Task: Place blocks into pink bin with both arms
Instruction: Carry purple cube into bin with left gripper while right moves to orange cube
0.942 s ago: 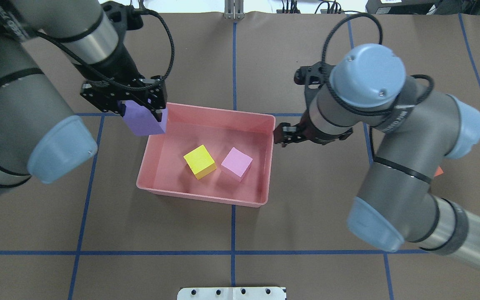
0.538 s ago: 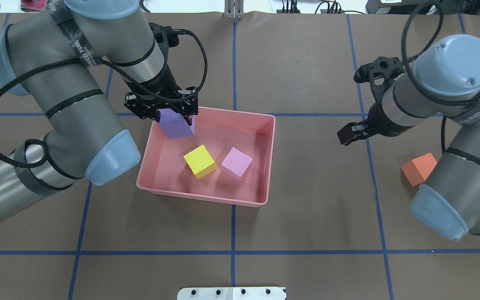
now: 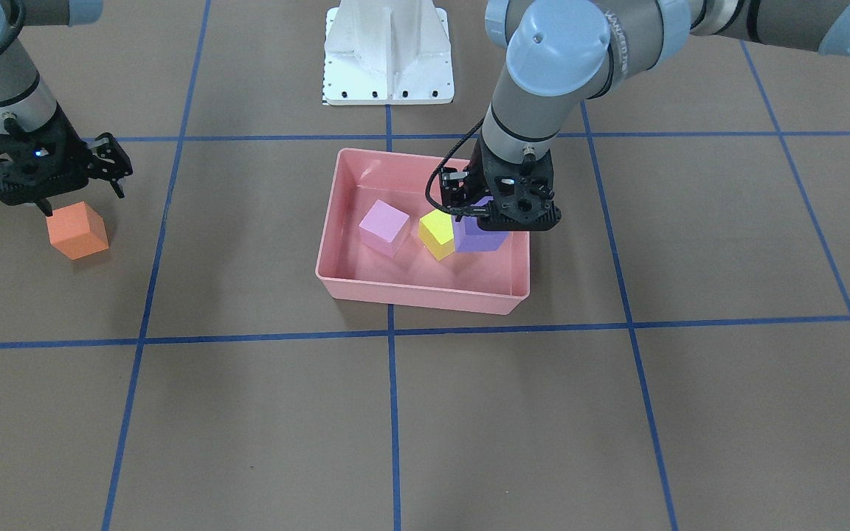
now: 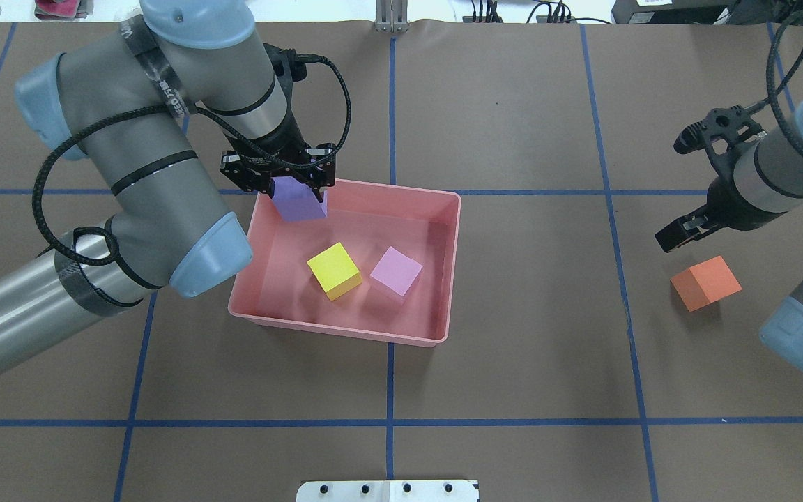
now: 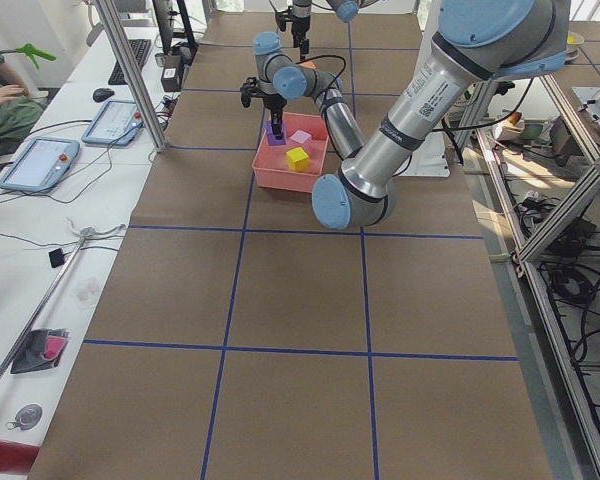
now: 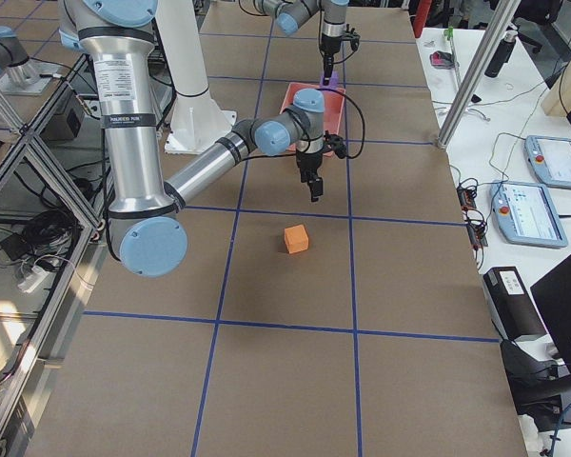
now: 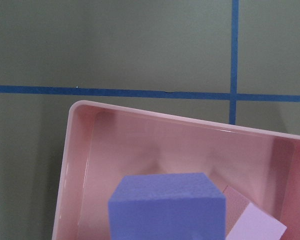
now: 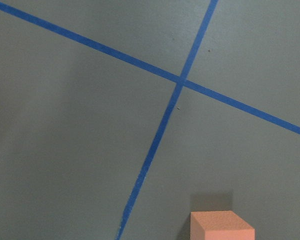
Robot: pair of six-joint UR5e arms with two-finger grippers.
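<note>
The pink bin [image 4: 346,333] sits mid-table and holds the yellow block [image 4: 334,270] and the light pink block [image 4: 396,273]. My left gripper [image 4: 295,192] is shut on the dark purple block [image 4: 298,203] and holds it above the bin's far left corner; the front view [image 3: 478,237] shows it beside the yellow block [image 3: 437,232]. The left wrist view shows the purple block [image 7: 167,205] over the bin floor. The orange block [image 4: 705,282] lies on the table at the right. My right gripper [image 4: 687,230] is open and empty, hovering just beyond it [image 3: 77,230].
The white robot base [image 3: 388,51] stands on the near side of the bin, with its plate [image 4: 387,490] at the near edge. Blue tape lines grid the brown table. A desk with tablets [image 6: 557,162] lies beyond the far edge.
My left gripper carried the purple block over the bin's rim and down to above the far left corner. My right arm swung right, away from the bin, to near the orange block.
</note>
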